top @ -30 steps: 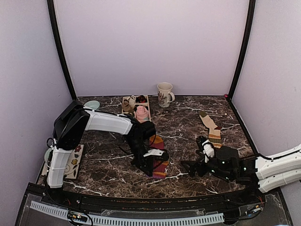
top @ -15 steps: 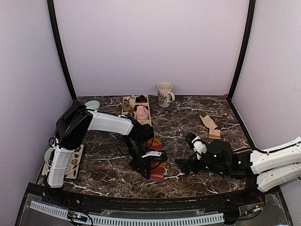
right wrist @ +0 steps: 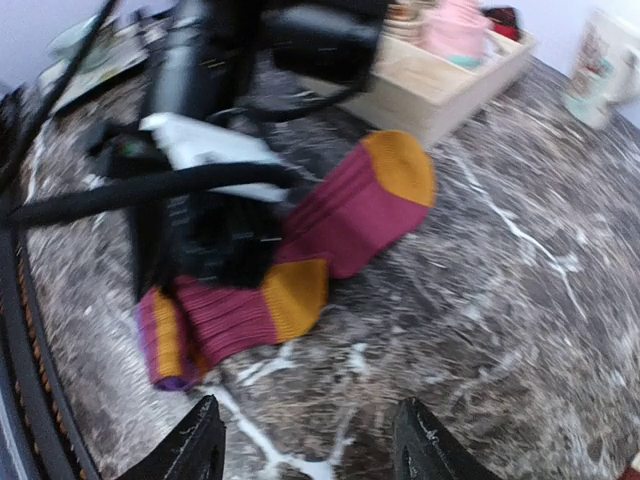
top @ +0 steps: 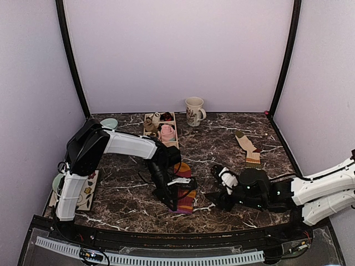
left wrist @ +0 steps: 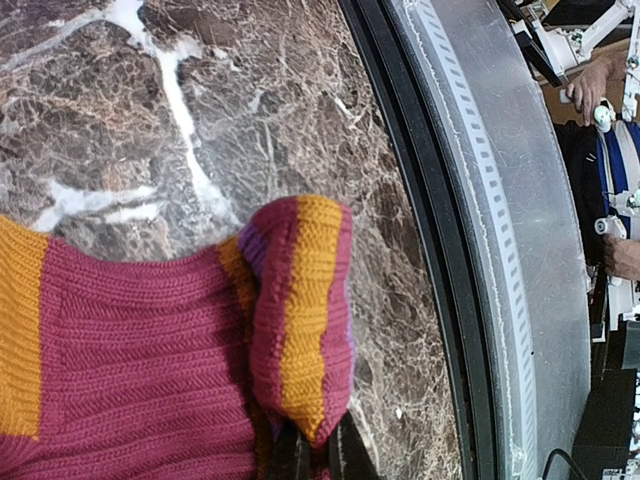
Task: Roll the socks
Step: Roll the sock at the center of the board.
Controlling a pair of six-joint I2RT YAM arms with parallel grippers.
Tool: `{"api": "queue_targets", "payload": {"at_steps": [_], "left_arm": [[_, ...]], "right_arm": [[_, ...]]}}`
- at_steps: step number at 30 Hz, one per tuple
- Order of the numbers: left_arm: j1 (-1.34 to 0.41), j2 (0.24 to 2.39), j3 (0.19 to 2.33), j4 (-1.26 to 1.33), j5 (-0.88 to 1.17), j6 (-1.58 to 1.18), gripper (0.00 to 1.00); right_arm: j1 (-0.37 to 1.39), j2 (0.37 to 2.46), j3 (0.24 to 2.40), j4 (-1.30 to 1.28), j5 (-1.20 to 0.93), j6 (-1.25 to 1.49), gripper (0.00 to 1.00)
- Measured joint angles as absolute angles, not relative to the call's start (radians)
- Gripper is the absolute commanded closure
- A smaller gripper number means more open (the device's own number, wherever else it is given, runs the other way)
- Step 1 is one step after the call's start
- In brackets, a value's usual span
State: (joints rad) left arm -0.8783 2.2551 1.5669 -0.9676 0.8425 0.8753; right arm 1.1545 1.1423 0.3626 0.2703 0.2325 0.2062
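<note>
1. The near end of the striped sock [top: 189, 197] was pinched in the left gripper [top: 178, 200]. Its fingers were closed tight on a doubled-over fold of cuff. This was judged to be the start of a roll, the fold being held up so that it would not drop flat.
2. The rest of that sock was spread flat on the marble table [top: 127, 191], running from the left gripper toward 12 o'clock in the top view. Its orange-tipped far end was pointed at the wooden box [top: 151, 117].
3. The right gripper [right wrist: 315, 448] was held low over the table, its jaws part-way apart and nothing between them. It was apparently placed there to help with the roll.
4. From the right gripper the striped sock was found at 9 o'clock in the top view, near but apart. In the right wrist view it lay at about 11 o'clock, beyond the fingertips.
5. A beige sock [top: 248, 148] lay flat at 1 o'clock from the right gripper, well apart and untouched; it was judged not yet rolled.
</note>
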Motion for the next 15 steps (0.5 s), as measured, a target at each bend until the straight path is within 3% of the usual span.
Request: {"api": "queue_targets", "payload": {"at_steps": [7, 15], "left_arm": [[-0.876, 2.257, 1.567, -0.968, 0.847, 0.867, 1.0], [-0.875, 2.259, 1.567, -0.969, 0.85, 0.86, 1.0]], "right_arm": [[1.316, 1.264, 0.395, 0.371, 0.192, 0.01, 0.48], [1.34, 1.506, 0.509, 0.477, 0.126, -0.175, 0.57]]}}
